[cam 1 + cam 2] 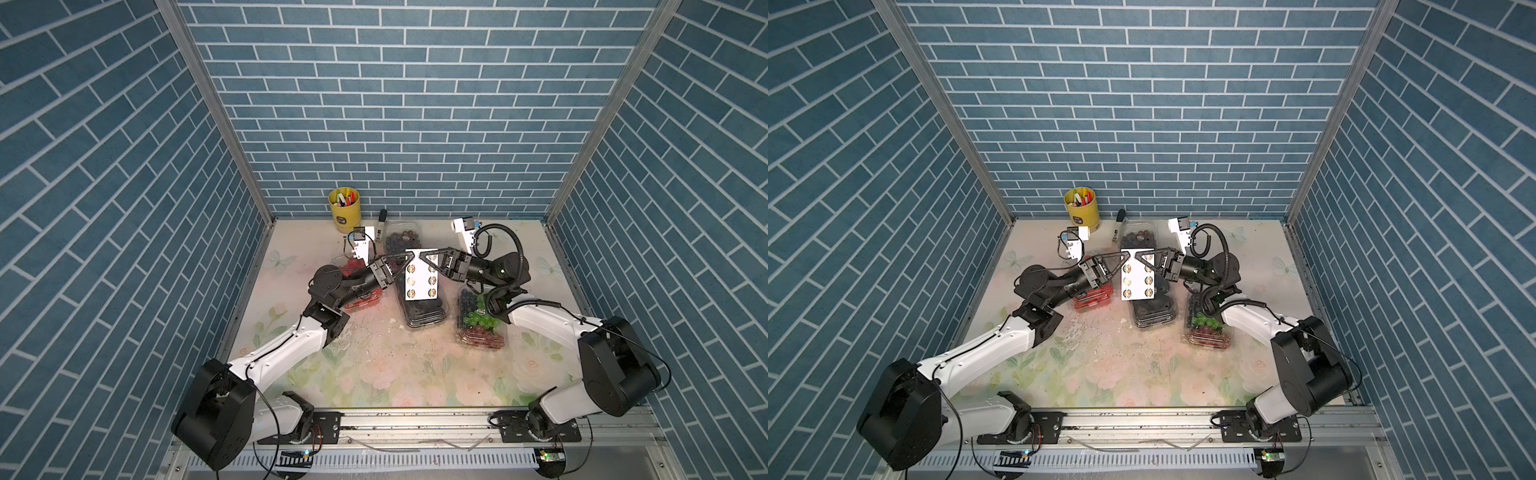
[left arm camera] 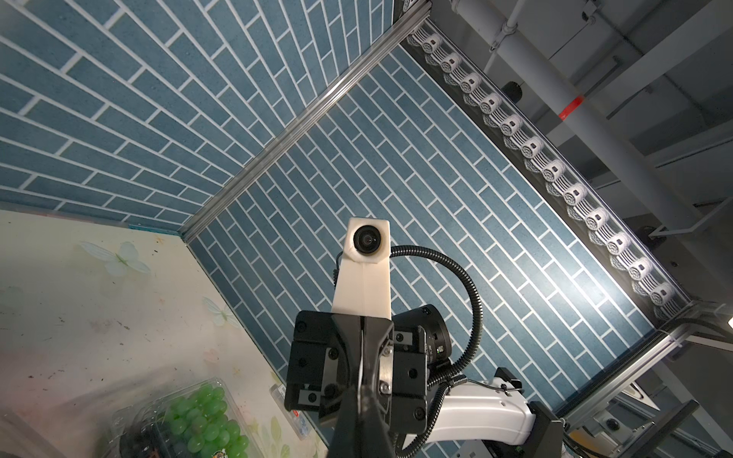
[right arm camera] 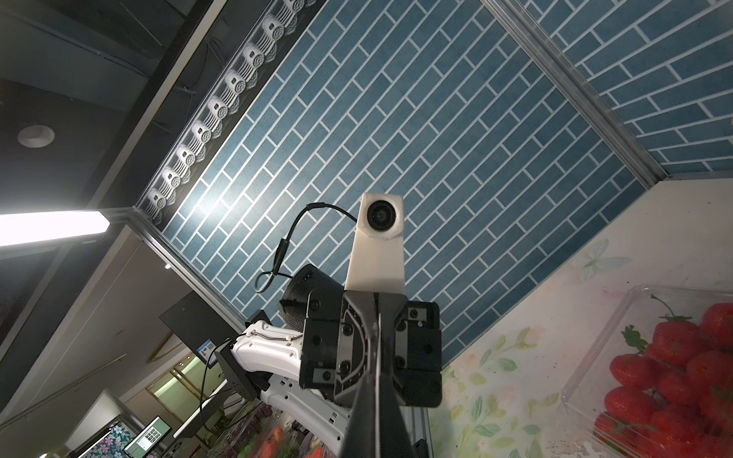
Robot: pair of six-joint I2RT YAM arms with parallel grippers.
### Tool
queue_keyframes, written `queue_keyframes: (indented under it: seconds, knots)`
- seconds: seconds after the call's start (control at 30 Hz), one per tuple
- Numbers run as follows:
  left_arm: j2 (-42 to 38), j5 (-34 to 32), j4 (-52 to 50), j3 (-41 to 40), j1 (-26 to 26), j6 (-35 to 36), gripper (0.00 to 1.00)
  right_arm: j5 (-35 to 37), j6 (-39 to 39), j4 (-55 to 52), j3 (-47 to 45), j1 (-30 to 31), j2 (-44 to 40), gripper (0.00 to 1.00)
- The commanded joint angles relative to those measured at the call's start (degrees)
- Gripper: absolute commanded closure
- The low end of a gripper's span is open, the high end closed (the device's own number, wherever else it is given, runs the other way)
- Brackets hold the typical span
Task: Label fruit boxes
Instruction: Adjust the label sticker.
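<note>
Both grippers hold a white sheet of round stickers [image 1: 420, 275] [image 1: 1136, 277] above the table, each pinching one of its two far corners. My left gripper [image 1: 409, 257] [image 1: 1126, 257] is shut on the left corner. The right gripper [image 1: 424, 257] [image 1: 1140, 258] is shut on the right one. In the wrist views the sheet's thin edge runs between the shut fingers of the left gripper [image 2: 361, 400] and the right gripper [image 3: 376, 396]. The black fruit box [image 1: 428, 316] lies under the sheet. The strawberry box [image 1: 356, 302] [image 3: 674, 376] lies under the left arm. The dark grape box [image 1: 400, 239] is behind and the mixed grape box [image 1: 482, 324] [image 2: 198, 420] at right.
A yellow pen cup [image 1: 345, 210] [image 1: 1081, 208] stands at the back wall. Beside it a black-capped marker [image 1: 381, 222] lies next to the dark grape box. The floral tabletop [image 1: 395, 374] stretches toward the front rail, and blue brick walls close three sides.
</note>
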Motion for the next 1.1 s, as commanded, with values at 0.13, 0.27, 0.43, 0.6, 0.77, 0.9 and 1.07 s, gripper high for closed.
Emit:
queue_keyframes:
  seconds: [0.13, 0.27, 0.43, 0.6, 0.77, 0.9, 1.07]
  knots:
    - [0.3, 0.1, -0.2, 0.5, 0.4, 0.7, 0.95, -2.1, 4.0, 7.7, 1.4, 0.3, -1.1, 1.0]
    - [1.2, 0.7, 1.1, 0.7, 0.4, -0.2, 0.96, -2.9, 4.1, 7.9, 1.9, 0.9, -0.6, 1.0]
    - [1.9, 1.6, 5.0, 0.4, 0.4, -2.5, 0.98, -2.7, 4.4, 8.5, 2.3, 1.0, 0.6, 1.0]
    - [3.1, 3.3, 10.3, 0.7, 0.4, -5.5, 0.99, -2.7, 4.5, 8.5, 2.8, 1.1, 1.2, 1.0]
    - [3.3, 3.8, 11.2, 0.9, 0.4, -6.0, 1.0, -2.6, 4.7, 8.3, 3.1, 0.9, 1.8, 1.0]
    - [3.3, 3.5, 6.8, 1.5, 0.4, -4.3, 0.99, -2.8, 5.3, 8.6, 3.7, 1.2, 1.7, 1.0]
    - [3.9, 3.0, 5.8, 1.6, 0.4, -3.5, 0.99, -3.9, 5.3, 8.5, 4.3, 1.8, 0.1, 1.0]
